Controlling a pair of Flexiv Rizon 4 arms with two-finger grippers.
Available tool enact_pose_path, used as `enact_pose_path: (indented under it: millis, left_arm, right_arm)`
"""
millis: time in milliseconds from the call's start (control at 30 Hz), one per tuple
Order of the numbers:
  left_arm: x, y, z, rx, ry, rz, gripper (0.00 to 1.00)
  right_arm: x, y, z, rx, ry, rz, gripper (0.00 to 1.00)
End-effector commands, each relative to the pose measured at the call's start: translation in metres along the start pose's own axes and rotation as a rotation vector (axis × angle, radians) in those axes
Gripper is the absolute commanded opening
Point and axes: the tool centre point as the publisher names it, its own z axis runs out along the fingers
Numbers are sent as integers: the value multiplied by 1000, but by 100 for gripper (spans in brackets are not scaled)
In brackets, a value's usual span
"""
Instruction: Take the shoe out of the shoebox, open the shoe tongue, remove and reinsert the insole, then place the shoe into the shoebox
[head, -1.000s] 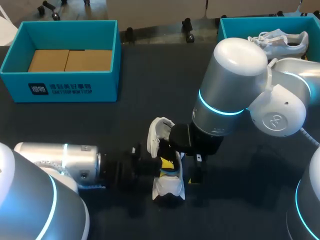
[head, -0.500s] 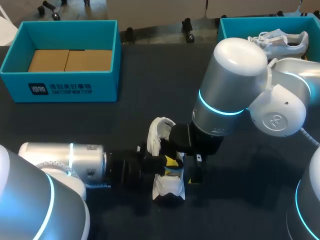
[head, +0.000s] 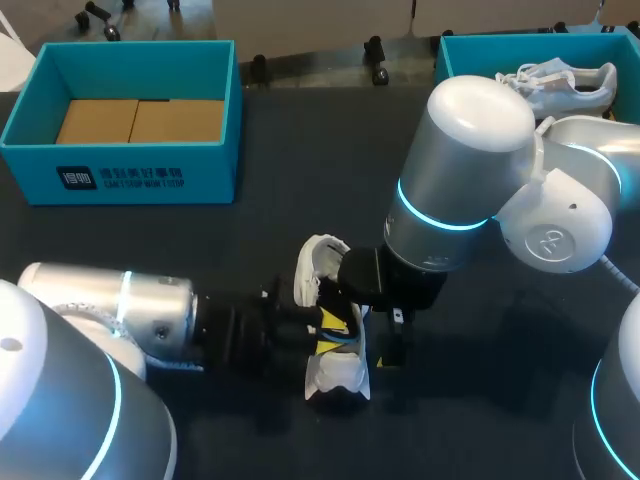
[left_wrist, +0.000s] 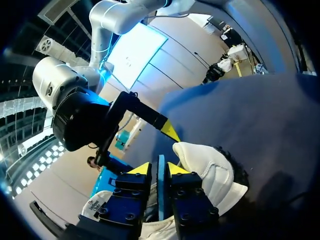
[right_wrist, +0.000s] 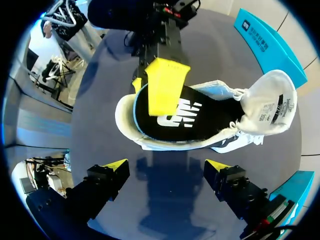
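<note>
Blue shoebox (head: 150, 175) at the table's (head: 280, 200) far left corner, brown cardboard (head: 140, 120) in its bottom. Left arm comes in from the near left; left gripper (left_wrist: 159, 169) has tips pressed close, at the black insole's blue edge, one finger on each side of the insole (right_wrist: 200, 117). White shoe (head: 338, 375) lies on the table around the middle, toward the near edge, out of both boxes. Right gripper (right_wrist: 166, 165) hangs over the table just beside the shoe, fingers spread wide, nothing between. Second blue box (head: 470, 50) at the far right corner holds another white shoe (head: 560, 85).
</note>
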Motion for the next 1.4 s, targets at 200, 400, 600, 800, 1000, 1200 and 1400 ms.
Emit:
enact_pose_path:
  millis: [200,400,600,800,1000,1200,1400]
  left_arm:
    - [0,-5,-8,-38,56,-7,25]
    - [4,6,0,-76,78,-15,0]
    - [6,16,12,-108,99,-20,0]
    - [7,16,15,-112,115,-36,0]
    - [6,5,1,-89,149,-63,28]
    - [2,-3,-17,-89,142,-51,32]
    - [2,-3,-24,-99,155,-46,31]
  right_arm:
    - [0,0,2,1,-2,0,100]
    - [0,0,2,1,-2,0,100]
    - [0,0,2,1,-2,0,100]
    - [0,0,2,1,-2,0,100]
    - [0,0,2,1,-2,0,100]
    - [0,0,2,1,-2,0,100]
    - [0,0,2,1,-2,0,100]
